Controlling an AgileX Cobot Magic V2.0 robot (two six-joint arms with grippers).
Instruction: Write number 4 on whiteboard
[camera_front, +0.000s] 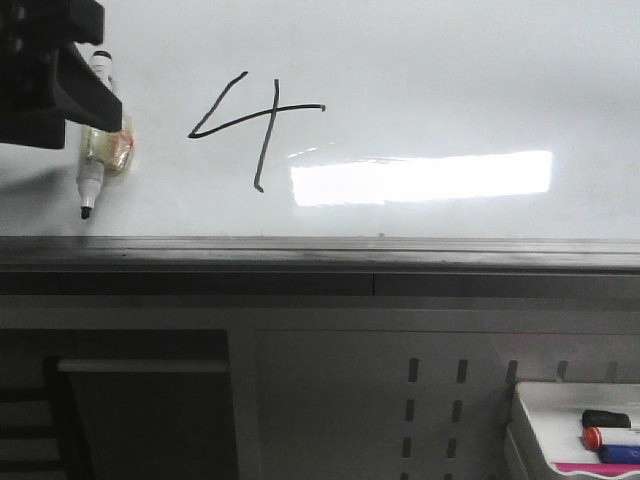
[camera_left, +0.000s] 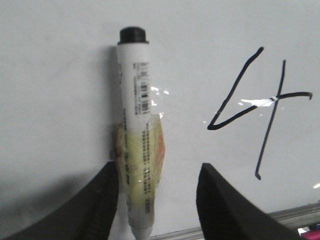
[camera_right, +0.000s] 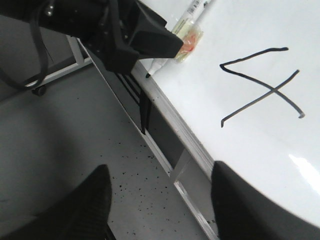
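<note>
Number 4 is drawn in black on the whiteboard, its stem near vertical, leaning slightly, crossbar running sideways. To its left the left claw is open around a white marker standing upright, tip down, against a lump on the board. Right claw is wide open, empty; a marker tray sits low right.

Black hand-drawn number 4 on the whiteboard, marker print too small to read
</note>
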